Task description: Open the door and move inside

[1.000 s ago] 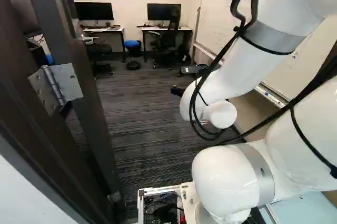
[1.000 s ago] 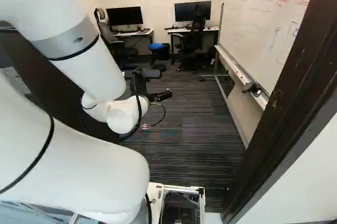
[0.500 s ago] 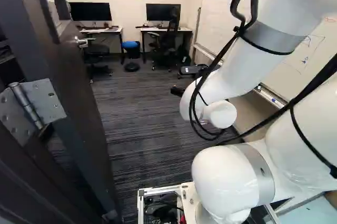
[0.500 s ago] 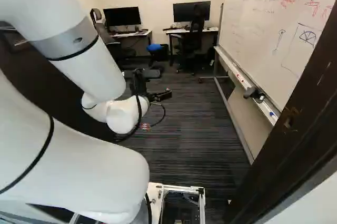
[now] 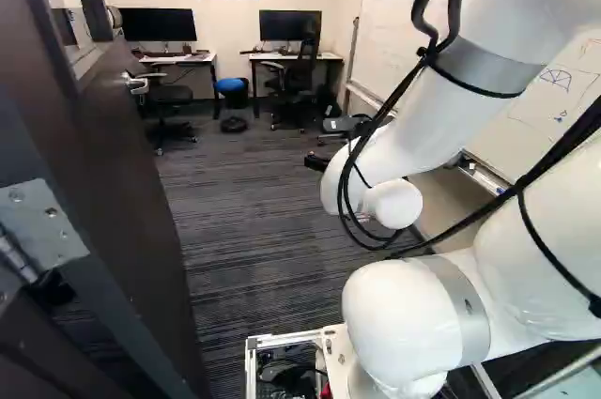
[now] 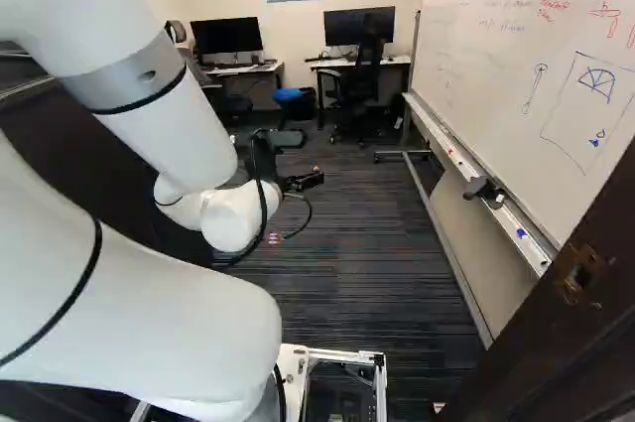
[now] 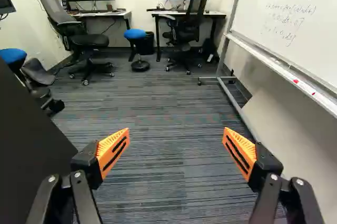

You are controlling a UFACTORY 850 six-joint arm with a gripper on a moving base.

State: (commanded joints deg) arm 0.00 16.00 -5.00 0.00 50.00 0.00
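The dark door (image 5: 122, 174) stands swung inward along the left of the left base view, with its hinge (image 5: 42, 230) near and its metal handle (image 5: 137, 85) farther in. In the right base view, my gripper (image 6: 306, 181) is held out over the carpet inside the room. In the wrist view the gripper (image 7: 176, 153) is open, its orange pads wide apart with only floor between them; the door's dark face is close beside one finger. The door frame (image 6: 556, 323) with its strike plate is at the right of the right base view.
A whiteboard (image 6: 536, 74) on a wheeled stand runs along the right side. At the far wall are desks (image 7: 189, 14) with monitors, office chairs (image 7: 87, 39) and a blue stool (image 7: 135, 34). Striped carpet (image 5: 254, 230) lies ahead.
The base has moved forward: hinge and door frame slide nearer and outward, and more whiteboard shows in the right base view. The arm keeps its pose against its lowest joint.
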